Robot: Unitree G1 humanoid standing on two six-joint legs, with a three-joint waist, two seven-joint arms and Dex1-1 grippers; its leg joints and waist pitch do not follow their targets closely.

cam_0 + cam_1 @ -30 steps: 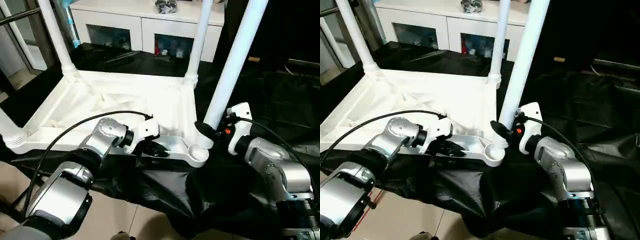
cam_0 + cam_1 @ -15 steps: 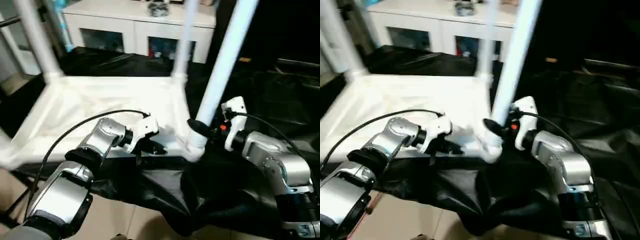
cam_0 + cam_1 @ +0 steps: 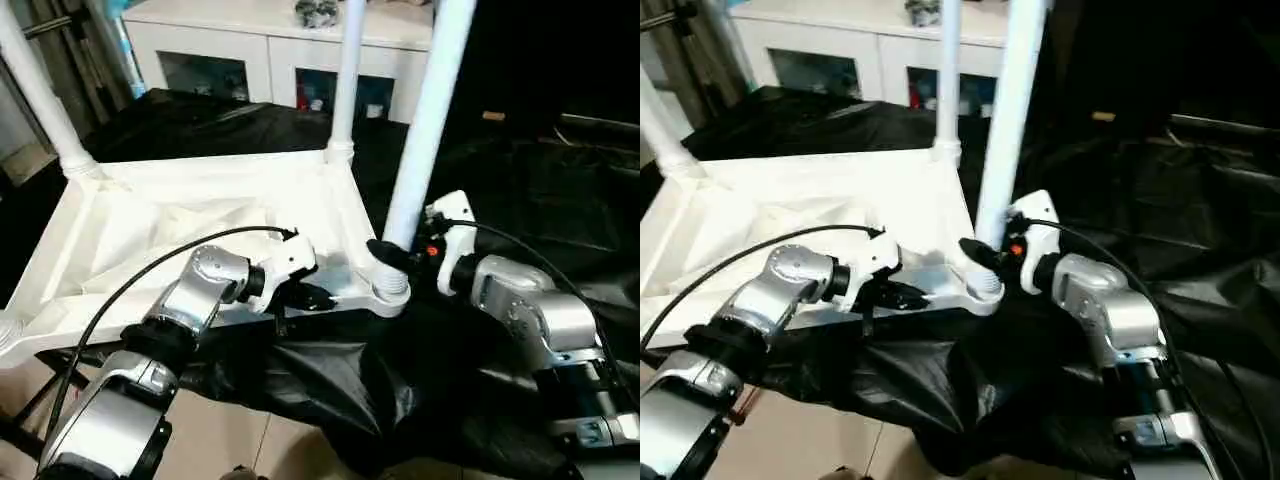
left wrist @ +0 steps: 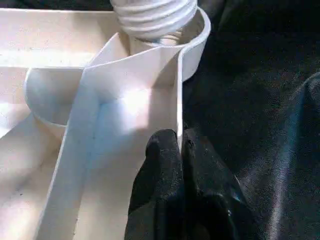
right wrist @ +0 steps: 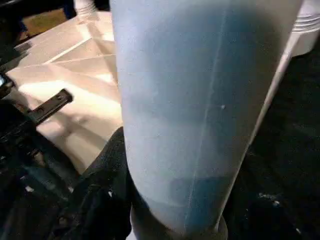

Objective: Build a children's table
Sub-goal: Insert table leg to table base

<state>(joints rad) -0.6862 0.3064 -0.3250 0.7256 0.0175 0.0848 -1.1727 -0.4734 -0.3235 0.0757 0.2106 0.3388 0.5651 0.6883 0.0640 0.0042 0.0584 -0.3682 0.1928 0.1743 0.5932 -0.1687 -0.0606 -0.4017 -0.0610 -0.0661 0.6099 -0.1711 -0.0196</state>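
The tabletop (image 3: 190,215) lies upside down on a bench under black sheeting (image 3: 330,370), its ribbed side up. Four legs stand in its corner sockets: one at about 10 o'clock (image 3: 35,90), one at 12 o'clock (image 3: 347,70), one at the left edge of the view, and the near leg (image 3: 425,120) at about 3 o'clock.

The left end effector (image 4: 172,165) has its two black fingers pressed together on the thin rim wall of the tabletop, close to the near socket (image 3: 390,290). The right end effector (image 3: 392,256) is closed around the base of the near leg, just above that socket.

I judge the parts to be hollow moulded plastic, so light and rather stiff, but smooth and slippery. The rim wall is thin and may bend a little under a hard pinch. The ribs give a firmer hold. A long leg acts as a lever, so it is better to hold it low, near the ridged end, as is done now.

I can read no brand, label or writing on any part. A white cabinet (image 3: 270,50) stands behind at 12 o'clock.
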